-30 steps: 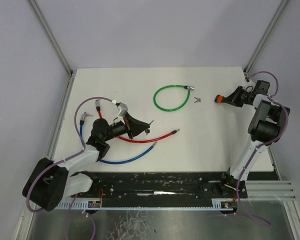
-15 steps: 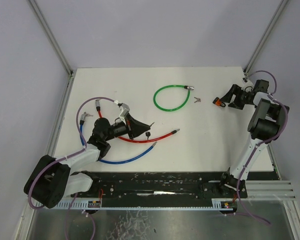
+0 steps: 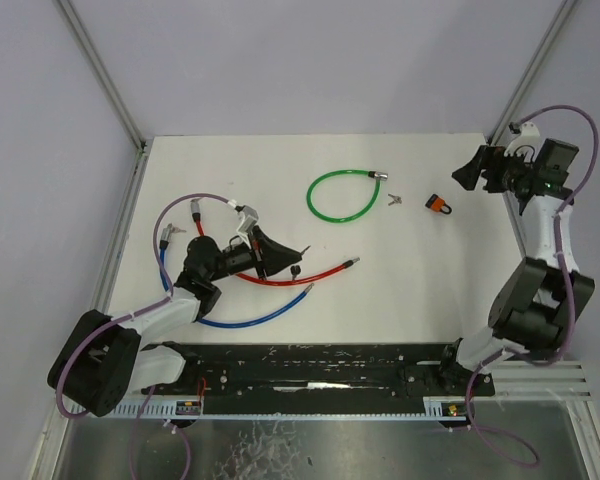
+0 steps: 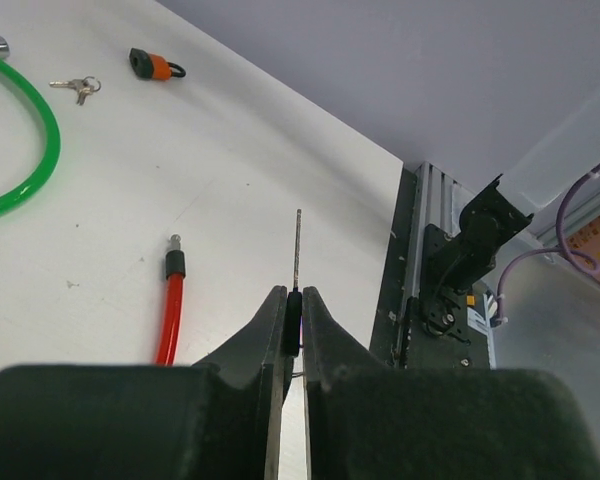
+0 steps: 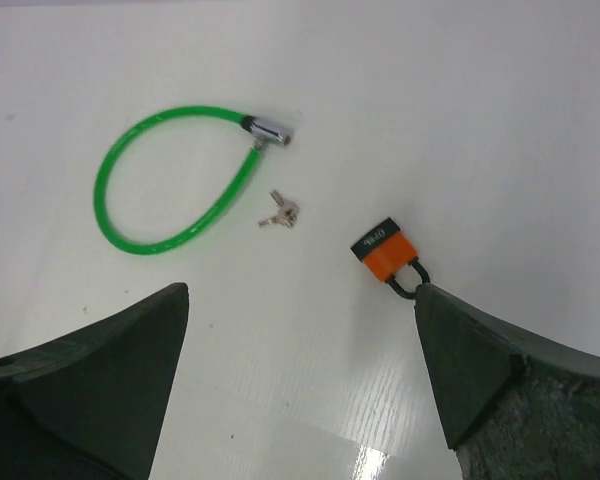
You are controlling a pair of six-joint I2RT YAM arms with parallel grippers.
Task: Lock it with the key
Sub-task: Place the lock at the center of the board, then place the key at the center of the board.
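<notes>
My left gripper is shut on a key; its black head is pinched between the fingers and its thin blade points forward over the table. In the top view this gripper hovers above the red cable lock. An orange padlock with a black shackle lies on the table, apart from both grippers; it also shows in the right wrist view. My right gripper is open and raised above the table, with the padlock just beside its right finger. From above, the right gripper sits at the far right.
A green cable lock forms a loop at the table's middle back, with a small bunch of keys beside it. A blue cable curves along the left near the left arm. The table's right edge and a metal rail lie ahead of the left gripper.
My right gripper has opened, let go of the orange padlock and pulled up and back to the right. The padlock now lies on the table. The left gripper keeps hold of the key.
</notes>
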